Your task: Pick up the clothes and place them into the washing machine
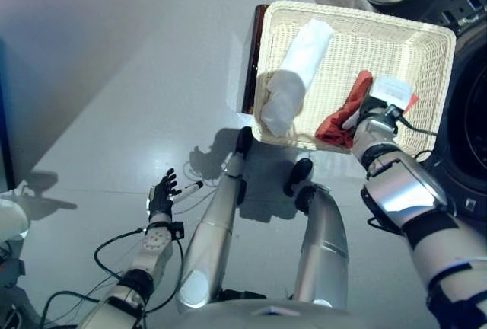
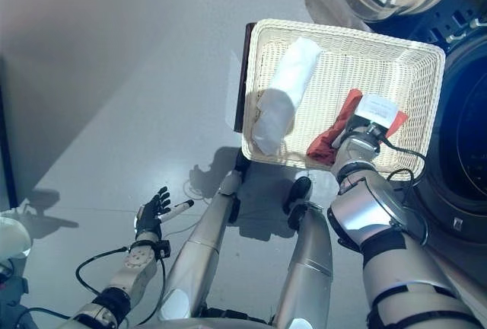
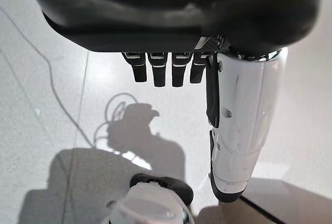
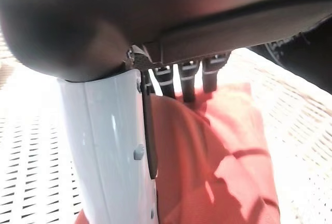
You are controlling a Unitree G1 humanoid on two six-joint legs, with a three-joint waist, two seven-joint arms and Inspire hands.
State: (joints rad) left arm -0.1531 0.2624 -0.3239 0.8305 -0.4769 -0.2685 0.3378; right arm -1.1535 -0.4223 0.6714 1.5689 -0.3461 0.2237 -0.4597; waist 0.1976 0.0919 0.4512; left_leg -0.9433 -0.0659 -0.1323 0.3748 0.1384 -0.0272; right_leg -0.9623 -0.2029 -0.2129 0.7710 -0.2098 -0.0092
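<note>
Left eye view, wicker basket (image 1: 437, 39), white cloth (image 1: 298, 71), red cloth (image 1: 342, 116) inside

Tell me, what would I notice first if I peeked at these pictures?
Probably the big cream wicker basket on a dark wooden stand beside the washing machine, with a rolled white cloth along its left side. Next, the bright red cloth in the basket, where the robot's right hand reaches down onto it. The left hand hangs open above the floor.
</note>
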